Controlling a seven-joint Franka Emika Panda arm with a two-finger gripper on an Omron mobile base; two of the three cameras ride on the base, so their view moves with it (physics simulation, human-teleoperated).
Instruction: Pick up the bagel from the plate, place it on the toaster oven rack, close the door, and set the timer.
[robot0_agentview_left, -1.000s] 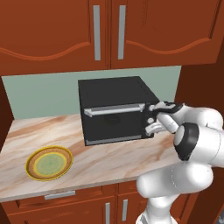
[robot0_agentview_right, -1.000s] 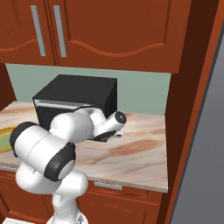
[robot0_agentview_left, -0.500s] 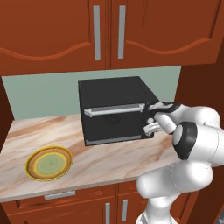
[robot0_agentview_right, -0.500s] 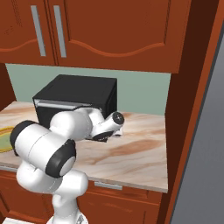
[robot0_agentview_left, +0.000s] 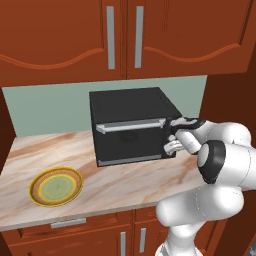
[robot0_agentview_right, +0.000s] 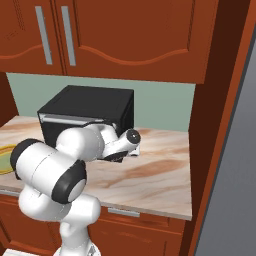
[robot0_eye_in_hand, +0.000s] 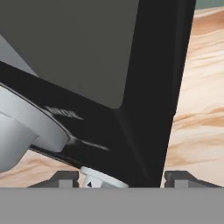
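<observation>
The black toaster oven (robot0_agentview_left: 131, 107) stands on the counter with its door (robot0_agentview_left: 131, 145) shut and the silver handle (robot0_agentview_left: 131, 126) along its top edge. The rack is hidden behind the door, and the bagel is out of view. The plate (robot0_agentview_left: 56, 186) lies bare at the counter's front left, and its edge shows again (robot0_agentview_right: 4, 159) in the right base view. My gripper (robot0_agentview_left: 173, 140) is pressed up to the oven's front right side. In the hand view my gripper (robot0_eye_in_hand: 122, 178) is open, with a small white knob (robot0_eye_in_hand: 103, 179) between its tips, nearer the left fingertip (robot0_eye_in_hand: 65, 177).
The marble counter (robot0_agentview_left: 125, 182) stretches bare between plate and oven. Wooden cabinets (robot0_agentview_left: 125, 35) hang above, and a tall wooden panel (robot0_agentview_right: 215, 100) walls off the counter's right end. My own arm (robot0_agentview_right: 75, 150) crosses in front of the oven.
The jaws are still wide open around the white knob. The hand has crept slightly closer to the oven's front; plate and oven stay put.
</observation>
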